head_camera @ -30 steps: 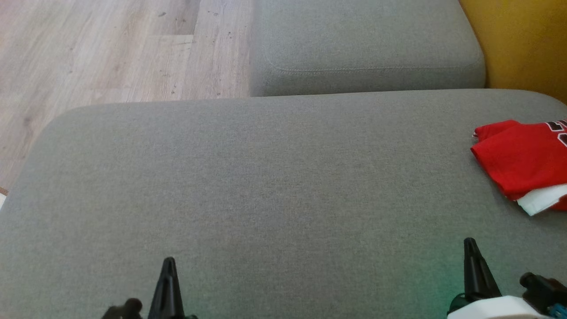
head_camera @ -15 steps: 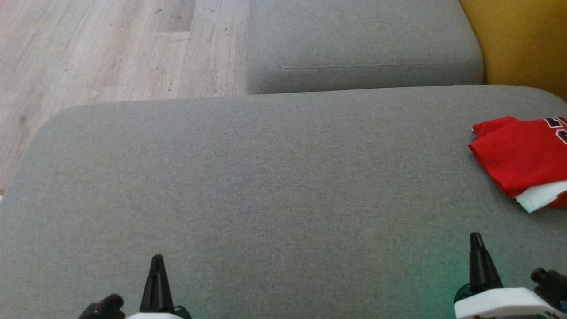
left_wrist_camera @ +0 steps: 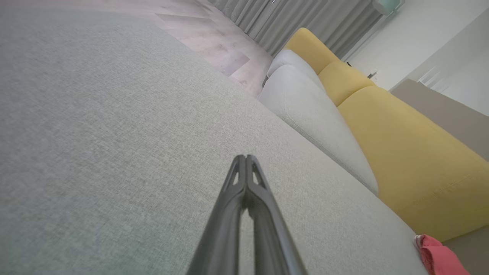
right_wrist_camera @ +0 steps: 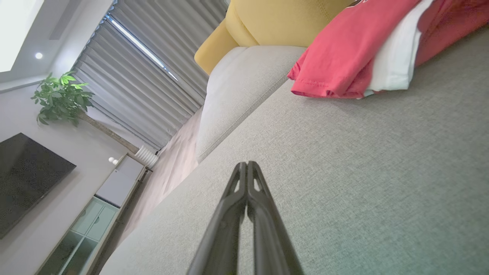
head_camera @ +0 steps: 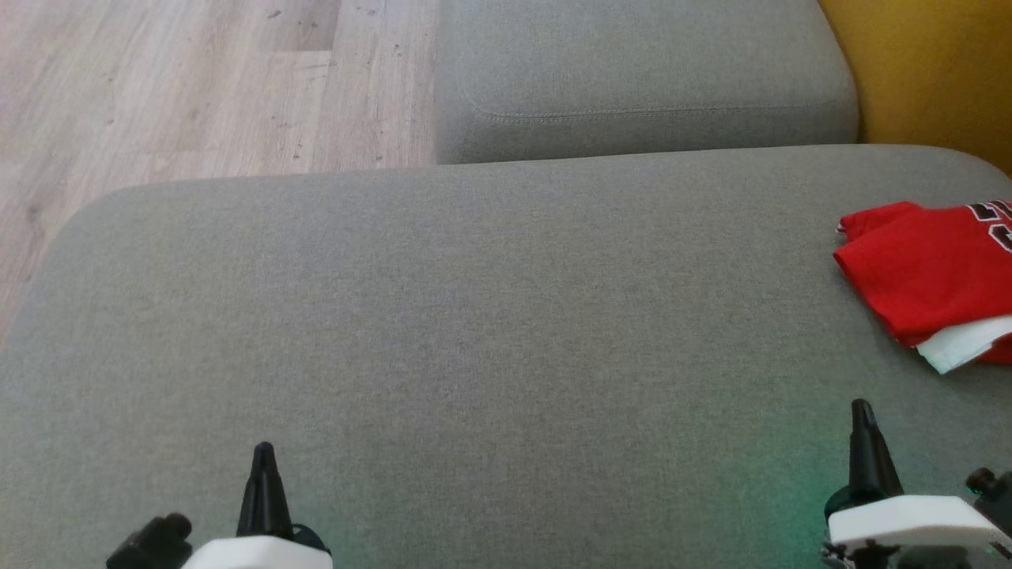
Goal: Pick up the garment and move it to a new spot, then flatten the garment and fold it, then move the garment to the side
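Garment (head_camera: 925, 276) looks soft, light and floppy, folded on my right; I'd pinch its near red edge. My left gripper (head_camera: 262, 458) and right gripper (head_camera: 863, 415) are both closed, empty.

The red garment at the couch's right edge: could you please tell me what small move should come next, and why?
Probably just hold both arms parked. The red garment lies in flat folded layers at the right edge of the grey couch, apart from the right end effector and the left end effector. Both are shut and empty, so the task looks done.
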Robot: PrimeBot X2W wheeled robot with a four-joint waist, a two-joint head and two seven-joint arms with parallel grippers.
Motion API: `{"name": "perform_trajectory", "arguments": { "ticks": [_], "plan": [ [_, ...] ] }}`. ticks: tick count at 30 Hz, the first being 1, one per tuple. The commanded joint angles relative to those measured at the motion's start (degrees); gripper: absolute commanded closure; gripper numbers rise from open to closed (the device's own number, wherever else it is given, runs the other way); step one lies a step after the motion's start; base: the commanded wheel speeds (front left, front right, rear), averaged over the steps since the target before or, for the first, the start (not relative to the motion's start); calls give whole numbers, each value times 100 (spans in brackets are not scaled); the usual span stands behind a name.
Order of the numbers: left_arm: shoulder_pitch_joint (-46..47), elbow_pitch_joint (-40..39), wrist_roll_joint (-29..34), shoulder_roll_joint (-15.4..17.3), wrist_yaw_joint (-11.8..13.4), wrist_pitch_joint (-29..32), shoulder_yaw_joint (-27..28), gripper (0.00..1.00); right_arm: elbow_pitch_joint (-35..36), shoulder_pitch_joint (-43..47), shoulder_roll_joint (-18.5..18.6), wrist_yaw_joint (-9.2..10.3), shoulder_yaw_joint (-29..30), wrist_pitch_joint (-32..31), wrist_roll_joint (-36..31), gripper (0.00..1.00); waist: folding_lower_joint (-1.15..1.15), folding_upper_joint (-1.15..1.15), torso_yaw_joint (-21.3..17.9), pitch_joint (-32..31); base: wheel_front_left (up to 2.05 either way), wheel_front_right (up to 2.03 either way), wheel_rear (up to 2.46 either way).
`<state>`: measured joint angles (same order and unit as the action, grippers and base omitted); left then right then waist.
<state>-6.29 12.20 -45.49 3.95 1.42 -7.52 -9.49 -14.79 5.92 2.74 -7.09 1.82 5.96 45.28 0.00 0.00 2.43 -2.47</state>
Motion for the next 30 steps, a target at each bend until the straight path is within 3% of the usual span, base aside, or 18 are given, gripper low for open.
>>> {"name": "perform_trajectory", "arguments": {
  "ticks": [1, 30],
  "plan": [
    [321, -155, -156, 72, -55, 39, 142, 100, 174, -293, 75, -18, -23, -29, 167, 100, 0, 0, -4, 4, 0, 0, 0],
    [710, -16, -2207, 86, -416, 525, 644, 100, 134, -685, 80, -27, 148, -519, 2152, 100, 0, 0, -107, 117, 0, 0, 0]
  ]
}}
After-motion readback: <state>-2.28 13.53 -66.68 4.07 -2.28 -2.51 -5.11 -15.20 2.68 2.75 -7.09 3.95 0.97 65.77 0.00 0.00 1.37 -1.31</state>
